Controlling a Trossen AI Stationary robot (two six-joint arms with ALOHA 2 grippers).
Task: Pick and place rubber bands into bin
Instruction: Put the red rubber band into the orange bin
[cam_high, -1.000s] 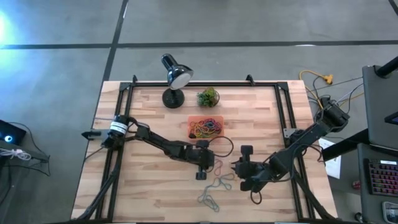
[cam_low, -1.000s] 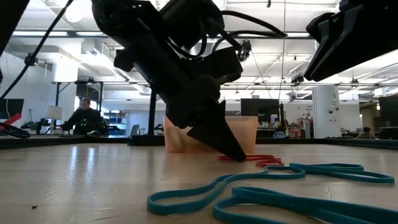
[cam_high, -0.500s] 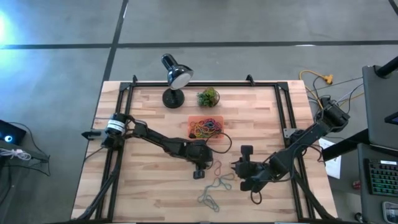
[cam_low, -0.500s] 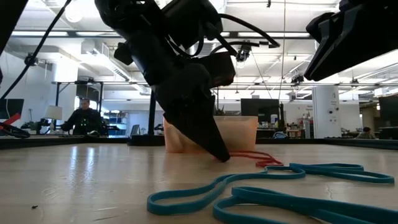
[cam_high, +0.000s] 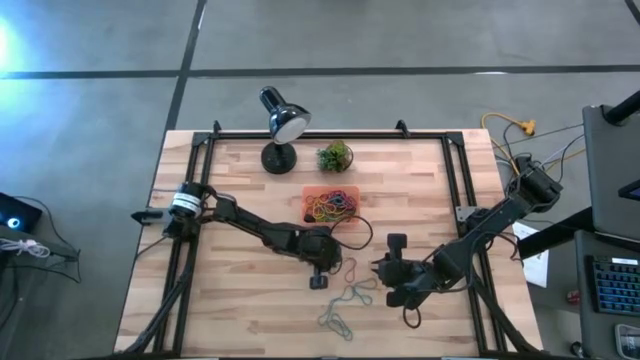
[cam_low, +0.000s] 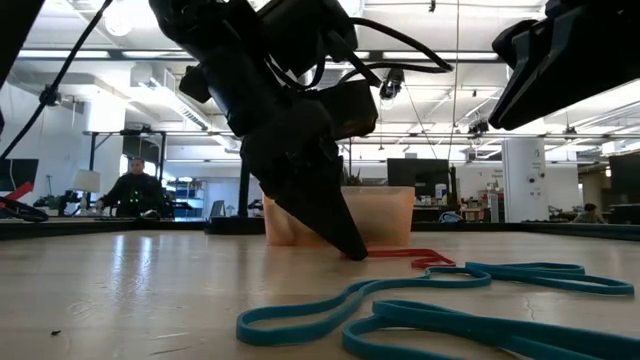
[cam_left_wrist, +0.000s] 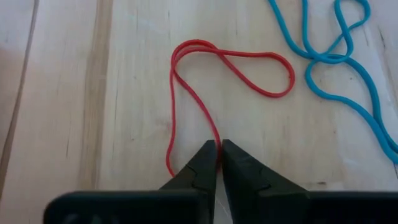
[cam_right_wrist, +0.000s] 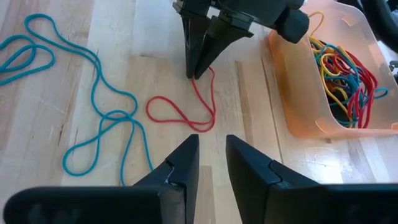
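We see the left claw (cam_left_wrist: 217, 163) down at the worktop (cam_high: 240, 300) near its middle, fingertips pinched together on one end of a red rubber band (cam_left_wrist: 205, 74) that lies flat on the wood. That band's long axis runs away from the fingertips: two strands leave the pinch side by side, then bend over into a wider loop pointing toward the blue rubber bands (cam_left_wrist: 339, 56). In the high view the blue bands (cam_high: 345, 305) sprawl in tangled loops toward the near edge of the worktop, just beside the red one but apart from it in the wrist views.

The bin (cam_right_wrist: 311, 81) sits a little toward the far edge from the left claw, its long side roughly along the worktop's width, holding a heap of red, yellow, blue and green bands (cam_right_wrist: 345, 81). Bare wood separates bin and red band.

The right claw (cam_right_wrist: 211, 163) hangs toward the near right part of the worktop, fingers parted with a narrow gap and nothing between them, pointing at the red band and the left claw (cam_right_wrist: 198, 59).

A lamp (cam_high: 280, 125) and a small green plant ball (cam_high: 334, 155) stand by the far edge; wide bare wood lies along the left edge
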